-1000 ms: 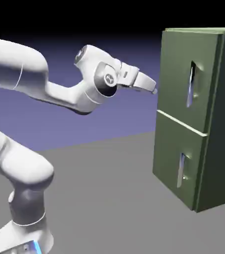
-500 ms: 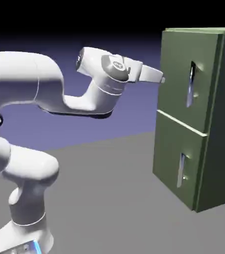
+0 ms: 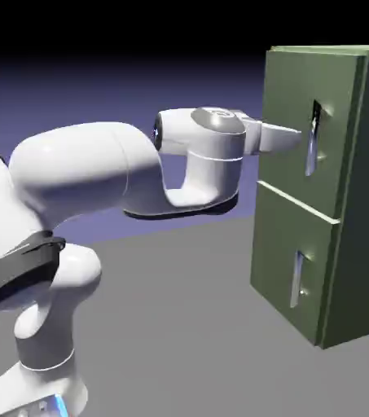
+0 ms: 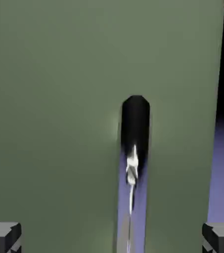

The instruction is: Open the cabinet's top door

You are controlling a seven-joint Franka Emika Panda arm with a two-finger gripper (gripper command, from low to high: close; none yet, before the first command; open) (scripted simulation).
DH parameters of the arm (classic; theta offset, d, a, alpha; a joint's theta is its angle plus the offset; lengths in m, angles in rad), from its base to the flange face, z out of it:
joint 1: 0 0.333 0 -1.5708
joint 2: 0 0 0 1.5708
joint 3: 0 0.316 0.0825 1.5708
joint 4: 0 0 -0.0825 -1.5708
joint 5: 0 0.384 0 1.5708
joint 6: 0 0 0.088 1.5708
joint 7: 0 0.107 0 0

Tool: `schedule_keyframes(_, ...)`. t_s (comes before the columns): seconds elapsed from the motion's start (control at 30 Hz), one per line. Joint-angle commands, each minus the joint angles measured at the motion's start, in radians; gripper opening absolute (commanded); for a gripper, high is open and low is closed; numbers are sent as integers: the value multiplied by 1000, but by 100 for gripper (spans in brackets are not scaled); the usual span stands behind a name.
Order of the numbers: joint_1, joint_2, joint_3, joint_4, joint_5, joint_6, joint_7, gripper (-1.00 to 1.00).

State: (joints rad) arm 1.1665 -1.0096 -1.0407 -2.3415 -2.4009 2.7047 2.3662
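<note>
Blue-violet backdrop, grey floor. Exterior view: upper olive-green door (image 3: pixel 289 118), upright silver bar handle (image 3: pixel 311 142); my white two-finger gripper (image 3: pixel 299 137) was near it. Hand view: handle between my wide-spread fingers; off-centre closing risked knocking it.

We see bright white highlights on the arm (image 3: pixel 81 167), a dark side on the cabinet (image 3: pixel 366 195), and slightly soft edges in both views.
</note>
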Motion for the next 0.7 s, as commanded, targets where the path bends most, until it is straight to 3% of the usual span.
schedule_keyframes(0.0,21,-8,-19,8,-44,-6,29,0)
schedule_keyframes(0.17,86,-33,-78,35,-180,-25,122,0)
schedule_keyframes(0.33,259,1,-186,183,-209,-26,119,0)
schedule_keyframes(0.37,259,1,-186,183,-209,-26,119,-100)
schedule_keyframes(0.67,55,38,45,-83,-70,-370,170,-100)
